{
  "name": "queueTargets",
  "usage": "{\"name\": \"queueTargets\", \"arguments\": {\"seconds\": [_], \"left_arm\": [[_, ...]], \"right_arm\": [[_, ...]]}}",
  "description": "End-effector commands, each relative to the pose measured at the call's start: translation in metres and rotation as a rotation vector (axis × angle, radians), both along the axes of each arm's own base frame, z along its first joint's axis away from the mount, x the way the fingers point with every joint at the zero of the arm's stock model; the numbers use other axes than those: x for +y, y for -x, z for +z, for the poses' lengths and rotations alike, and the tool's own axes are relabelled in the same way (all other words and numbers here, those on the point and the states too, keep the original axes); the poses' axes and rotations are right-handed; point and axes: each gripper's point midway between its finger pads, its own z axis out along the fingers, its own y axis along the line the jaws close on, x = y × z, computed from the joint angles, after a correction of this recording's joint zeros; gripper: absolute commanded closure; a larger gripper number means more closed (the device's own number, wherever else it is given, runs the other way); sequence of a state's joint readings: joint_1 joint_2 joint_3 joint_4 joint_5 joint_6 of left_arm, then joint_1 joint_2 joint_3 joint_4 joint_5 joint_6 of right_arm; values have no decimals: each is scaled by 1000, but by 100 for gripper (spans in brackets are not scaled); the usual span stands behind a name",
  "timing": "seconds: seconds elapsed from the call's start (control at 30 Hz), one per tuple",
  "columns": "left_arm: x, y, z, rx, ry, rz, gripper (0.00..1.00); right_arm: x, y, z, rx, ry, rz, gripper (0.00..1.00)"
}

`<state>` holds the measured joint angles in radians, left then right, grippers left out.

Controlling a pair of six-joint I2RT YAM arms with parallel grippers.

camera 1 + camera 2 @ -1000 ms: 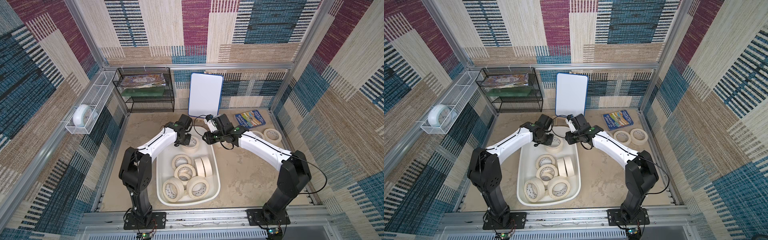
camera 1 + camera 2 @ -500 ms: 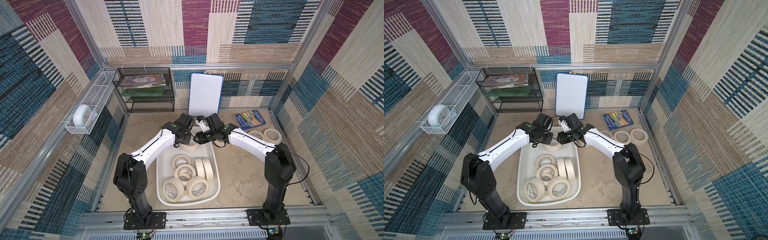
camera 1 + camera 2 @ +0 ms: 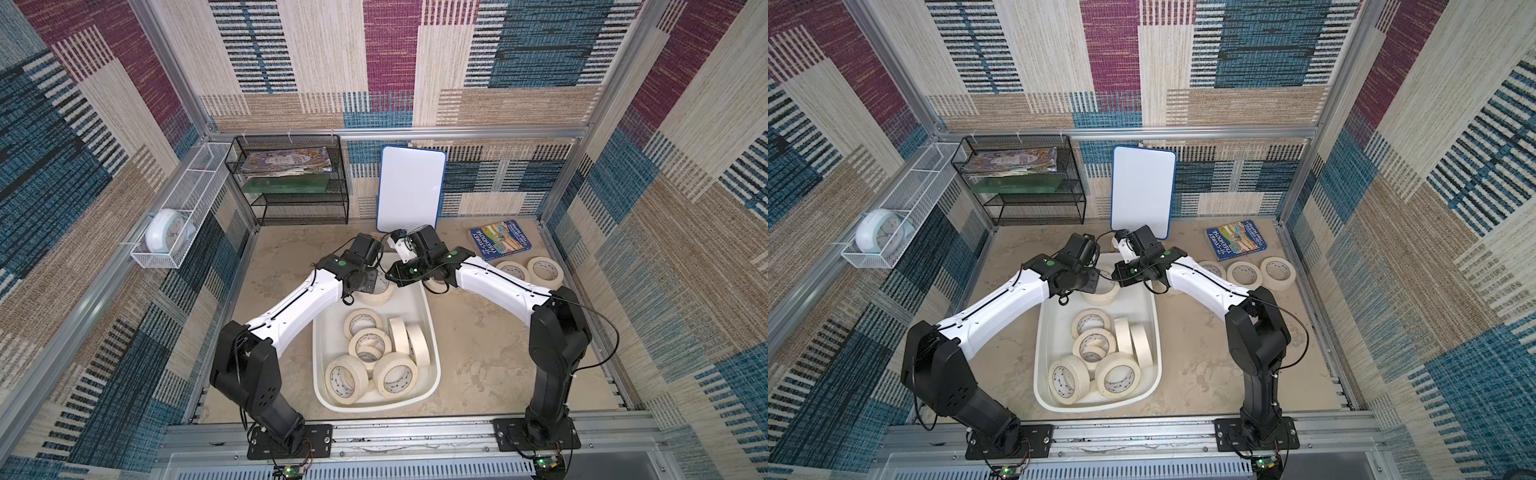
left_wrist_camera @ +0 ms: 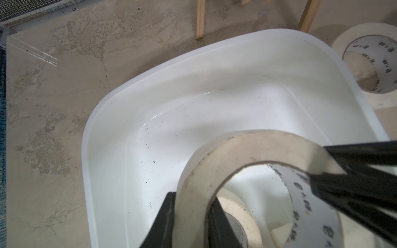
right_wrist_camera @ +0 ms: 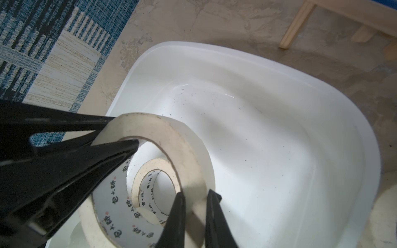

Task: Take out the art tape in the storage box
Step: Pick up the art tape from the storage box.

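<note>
The white storage box (image 3: 432, 332) lies on the table between both arms, with several cream art tape rolls (image 3: 365, 345) in its near half. One roll (image 3: 376, 296) hangs over the box's far end. My left gripper (image 4: 192, 197) is shut on this roll's wall (image 4: 247, 148). My right gripper (image 5: 196, 193) is shut on the opposite side of the same roll (image 5: 182, 137). In both top views the two wrists meet above it (image 3: 1102, 296). Four more rolls (image 3: 1246, 274) lie flat on the table to the right of the box.
A white board (image 3: 411, 187) leans on the back wall just behind the grippers. A black mesh shelf (image 3: 291, 183) stands at the back left, and a blue book (image 3: 500, 239) lies at the back right. A white wire basket (image 3: 166, 232) with a clock hangs on the left wall.
My right arm has swung left to the far end of the box and its jaws have shut on the roll that my left gripper keeps holding.
</note>
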<state>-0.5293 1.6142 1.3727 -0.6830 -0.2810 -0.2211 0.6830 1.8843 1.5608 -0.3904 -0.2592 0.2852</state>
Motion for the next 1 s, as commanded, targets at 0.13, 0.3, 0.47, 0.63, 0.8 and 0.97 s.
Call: {"name": "queueTargets", "arguments": {"seconds": [0.13, 0.3, 0.47, 0.63, 0.8, 0.97], "left_arm": [[-15, -8, 13, -56, 63, -24, 79], [-20, -7, 14, -60, 67, -37, 68], [-23, -4, 19, -83, 103, -54, 54], [-26, -1, 32, -129, 157, -67, 26], [-17, 7, 49, -180, 163, -55, 21], [-13, 16, 65, -216, 187, -63, 20]], "right_arm": [[-10, -4, -11, 5, 51, -38, 100], [-12, -5, -9, -4, 50, -52, 100], [-22, -14, 2, -44, 67, -102, 100], [-34, -19, 9, -57, 81, -131, 100], [-85, -26, 38, -102, 100, -254, 100], [-169, -22, 67, -151, 138, -447, 100]]}}
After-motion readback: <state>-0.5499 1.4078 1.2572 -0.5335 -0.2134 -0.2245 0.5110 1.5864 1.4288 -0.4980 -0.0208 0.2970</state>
